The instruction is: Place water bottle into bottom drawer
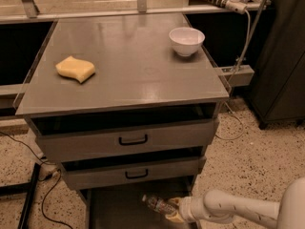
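One white robot arm (pixel 238 209) reaches in from the lower right corner, and the gripper (pixel 172 210) at its tip sits low in front of the cabinet, clamped on one end of a small clear ribbed plastic water bottle (pixel 156 203). The bottle lies nearly on its side, its free end pointing left and slightly up, away from the gripper. Directly beneath and to the left of the gripper spreads the wide, shallow dark-grey tray of the bottom drawer (pixel 114 209), pulled out; the bottle hangs over its right part, though whether it touches the tray floor cannot be told. Just above the gripper is a grey metal drawer front with a black handle (pixel 137 174), and above that a second grey drawer front with its own black handle (pixel 133 140), both slightly ajar. Well above the gripper, on the flat grey cabinet top (pixel 128 80), a white round bowl (pixel 186 40) stands towards the back right, while a yellow curved sponge (pixel 75 68) lies far up to the left. Black cables (pixel 28 194) trail over the speckled floor (pixel 257 156) to the gripper's far left.
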### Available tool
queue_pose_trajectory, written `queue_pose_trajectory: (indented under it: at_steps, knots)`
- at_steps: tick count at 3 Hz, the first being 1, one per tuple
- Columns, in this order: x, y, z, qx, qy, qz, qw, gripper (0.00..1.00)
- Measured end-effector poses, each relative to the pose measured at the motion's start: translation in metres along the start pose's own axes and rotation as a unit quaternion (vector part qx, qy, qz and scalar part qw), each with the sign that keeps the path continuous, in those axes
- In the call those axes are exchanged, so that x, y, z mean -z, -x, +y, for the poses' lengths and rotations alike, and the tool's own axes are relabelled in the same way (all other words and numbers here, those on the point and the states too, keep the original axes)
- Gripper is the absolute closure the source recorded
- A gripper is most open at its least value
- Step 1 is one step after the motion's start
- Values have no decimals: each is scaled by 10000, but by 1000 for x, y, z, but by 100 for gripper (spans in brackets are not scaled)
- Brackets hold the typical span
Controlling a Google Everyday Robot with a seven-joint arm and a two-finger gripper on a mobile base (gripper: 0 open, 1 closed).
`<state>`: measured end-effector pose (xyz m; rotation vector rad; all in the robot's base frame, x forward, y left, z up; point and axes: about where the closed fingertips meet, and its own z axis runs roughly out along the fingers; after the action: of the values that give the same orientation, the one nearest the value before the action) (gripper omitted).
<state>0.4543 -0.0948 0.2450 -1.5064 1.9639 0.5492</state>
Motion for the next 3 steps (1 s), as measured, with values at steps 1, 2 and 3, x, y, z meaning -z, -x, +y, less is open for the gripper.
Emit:
queue_pose_trajectory:
  at_steps: [1,2,3]
  knots:
    - [-24,-14,-1,-67,-94,-302,9995,100]
    - [-52,-34,-3,-219,-148,-355,9990,100]
    - [-77,-54,-8,-352,-175,-186,9991,100]
